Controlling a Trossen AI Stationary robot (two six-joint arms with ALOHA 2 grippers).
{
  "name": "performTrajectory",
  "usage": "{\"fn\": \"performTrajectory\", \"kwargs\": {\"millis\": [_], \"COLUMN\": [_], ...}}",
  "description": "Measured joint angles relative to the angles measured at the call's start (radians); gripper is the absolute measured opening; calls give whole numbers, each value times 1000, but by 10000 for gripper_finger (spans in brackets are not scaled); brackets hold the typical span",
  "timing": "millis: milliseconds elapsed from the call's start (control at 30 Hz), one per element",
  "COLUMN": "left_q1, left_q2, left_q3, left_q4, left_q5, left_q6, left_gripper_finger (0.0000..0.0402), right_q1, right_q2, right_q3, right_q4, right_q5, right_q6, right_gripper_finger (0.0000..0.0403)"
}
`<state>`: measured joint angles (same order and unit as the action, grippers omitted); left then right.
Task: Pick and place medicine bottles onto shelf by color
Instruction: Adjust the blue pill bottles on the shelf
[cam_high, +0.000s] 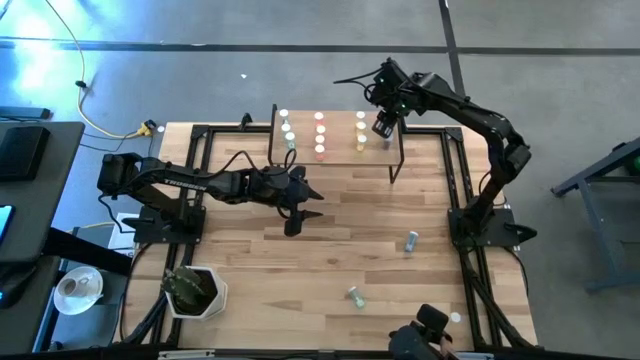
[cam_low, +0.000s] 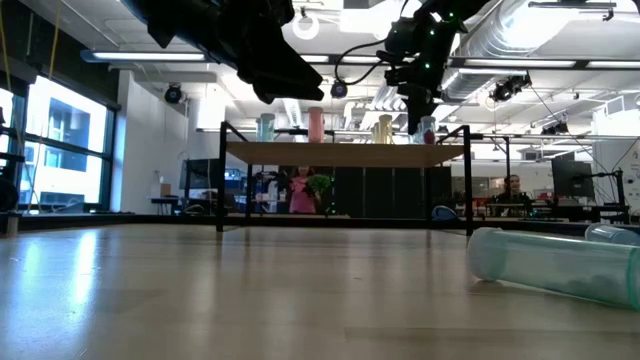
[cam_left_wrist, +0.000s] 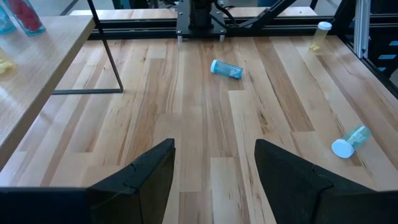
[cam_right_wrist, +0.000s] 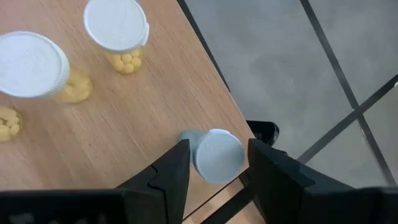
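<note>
Hovering over: the right gripper (cam_high: 383, 127) hangs above the right-hand end of the shelf (cam_high: 340, 157), near its outer edge.
Right fingers: in the right wrist view they stand apart on either side of a white-capped blue-grey bottle (cam_right_wrist: 212, 154); whether they press on it cannot be told.
That bottle: it sits upright on the shelf board (cam_right_wrist: 124, 124) right beside the board's edge.
Yellow row: yellow bottles (cam_right_wrist: 118, 30) with white caps stand nearby on the same board, apart from the blue-grey one.
Shelf rows from above: a greenish row (cam_high: 287, 131) at the left, a pink row (cam_high: 320, 135) in the middle, a yellow row (cam_high: 361, 132) toward the right.
Left gripper: the left gripper (cam_high: 303, 212) hangs above the middle of the table (cam_high: 250, 270), in front of the shelf, fingers (cam_left_wrist: 149, 174) wide apart and holding nothing.
Loose bottles: a bluish one (cam_high: 411, 241) lies on its side near the right arm's base, another (cam_high: 355, 295) lies nearer the front edge, and a yellow one (cam_left_wrist: 321, 35) stands by the table's frame.
Low view: a teal bottle (cam_low: 555, 265) lies on its side on the tabletop, close to the camera.
</note>
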<state>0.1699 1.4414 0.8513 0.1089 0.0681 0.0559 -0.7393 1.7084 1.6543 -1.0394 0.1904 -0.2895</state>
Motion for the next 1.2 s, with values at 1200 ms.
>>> {"fn": "performTrajectory", "kwargs": {"millis": [1200], "left_q1": [0], "left_q2": [0], "left_q3": [0], "left_q4": [-7], "left_q5": [0], "left_q6": [0], "left_gripper_finger": [211], "right_q1": [-35], "right_q2": [-1], "right_q3": [114], "right_q4": [-359], "right_q5": [-9], "right_q6": [135], "right_gripper_finger": [153]}}
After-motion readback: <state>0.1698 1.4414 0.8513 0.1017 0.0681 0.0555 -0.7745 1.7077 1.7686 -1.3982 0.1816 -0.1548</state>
